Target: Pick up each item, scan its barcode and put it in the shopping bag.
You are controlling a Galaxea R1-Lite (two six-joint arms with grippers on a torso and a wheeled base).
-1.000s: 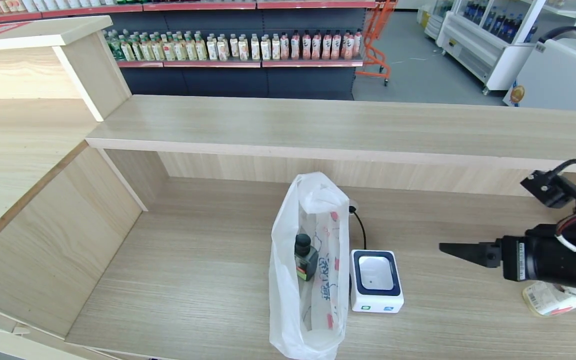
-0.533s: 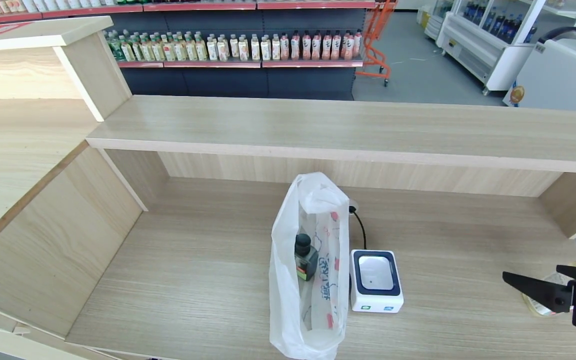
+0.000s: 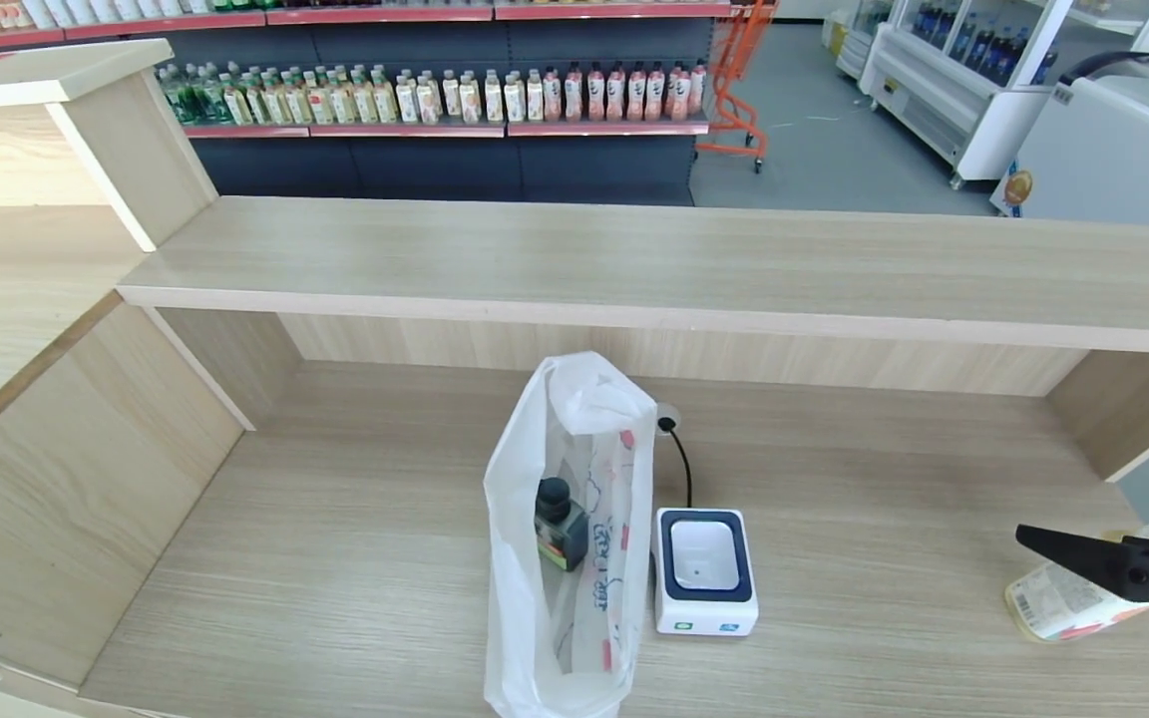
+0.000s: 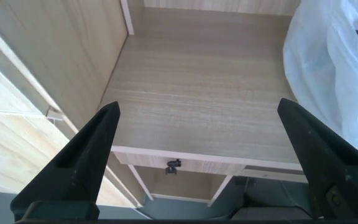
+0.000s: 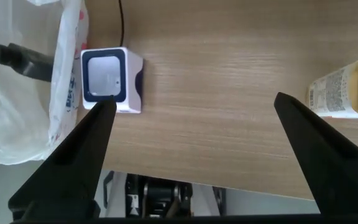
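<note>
Beside the right hand (image 3: 1083,558), in the head view, the pale bottle (image 3: 1058,603) lies on the table (image 3: 884,499) just off its fingers; scanner (image 3: 704,568) and shopping bag (image 3: 535,618) sit well apart on its left. Right wrist view: jaws wide and empty, bottle outside one finger, so I'd centre over its body before closing. Left wrist view: left hand (image 4: 197,155) wide, empty, bag near one finger.

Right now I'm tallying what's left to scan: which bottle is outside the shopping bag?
The pale yellow bottle lying on its side on the counter near the right gripper. The dark black-capped bottle is already inside the shopping bag.
</note>
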